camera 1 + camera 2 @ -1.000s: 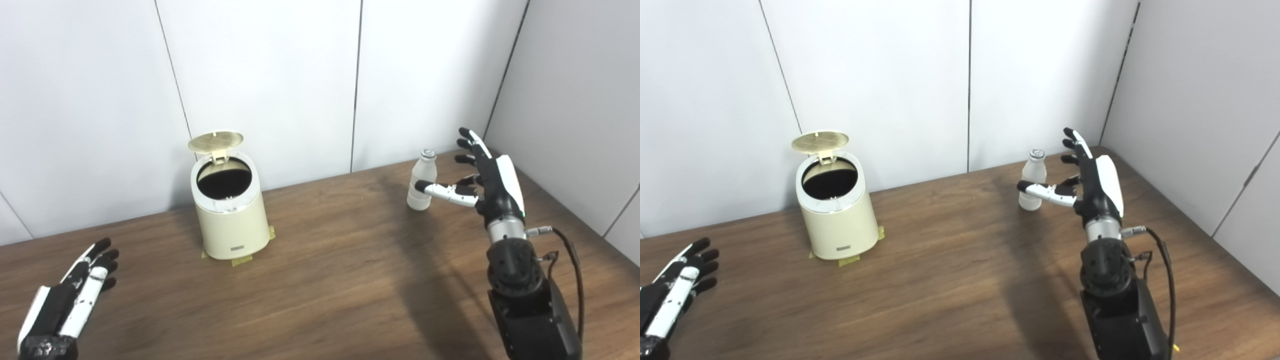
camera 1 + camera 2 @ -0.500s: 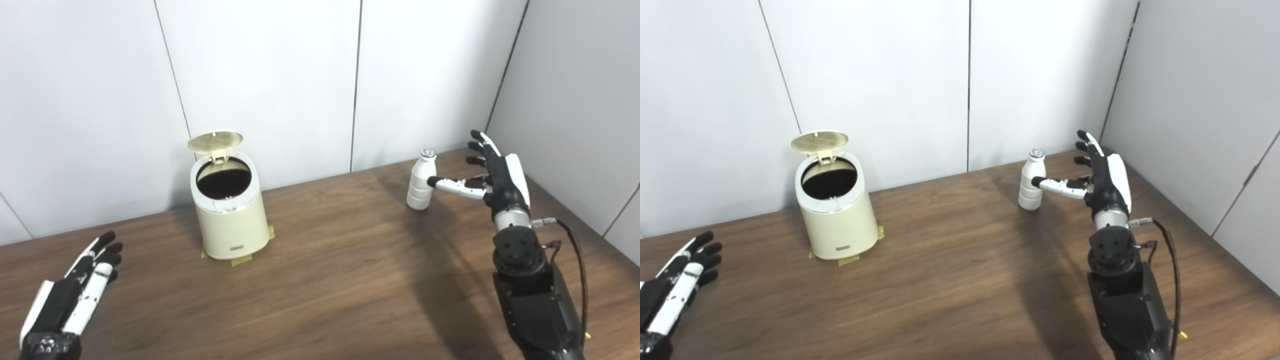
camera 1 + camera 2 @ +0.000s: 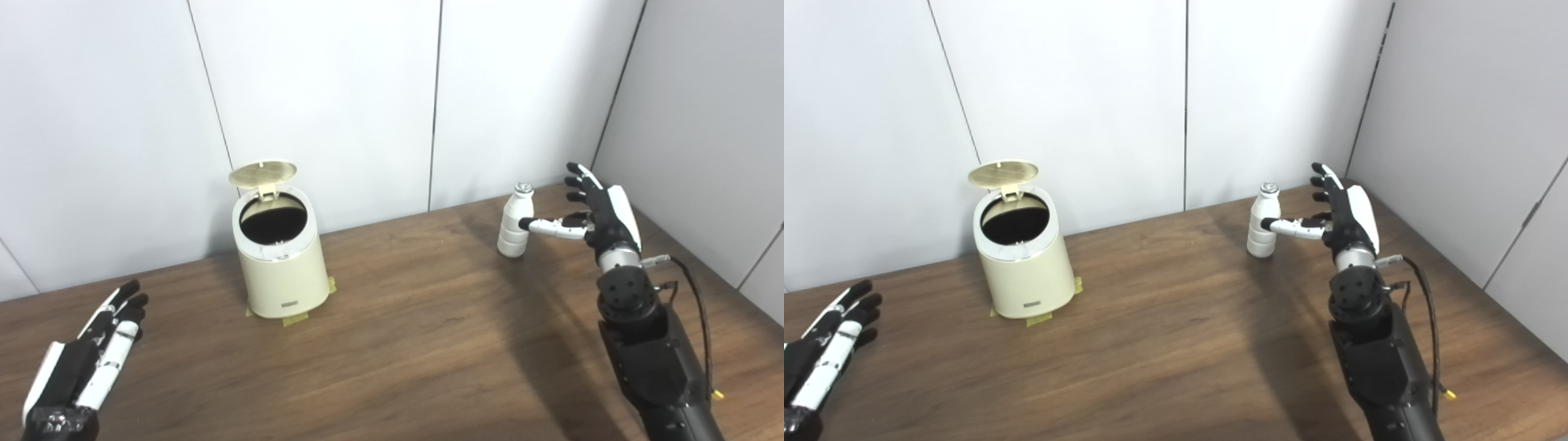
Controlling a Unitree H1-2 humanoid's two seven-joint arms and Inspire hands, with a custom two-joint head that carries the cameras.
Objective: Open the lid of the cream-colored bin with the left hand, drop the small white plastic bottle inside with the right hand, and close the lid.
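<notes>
Right hand [image 3: 603, 211] has slid in beside the bottle [image 3: 514, 223] at right of frame, fingers spread, thumb in front of it. Grasp is next; the bin's lid [image 3: 263, 173] stands open, and the left hand [image 3: 86, 367] hovers, fingers apart.

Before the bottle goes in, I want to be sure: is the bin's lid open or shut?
Open. The lid stands tilted up behind the cream-colored bin, and the dark round opening shows beneath it.
</notes>
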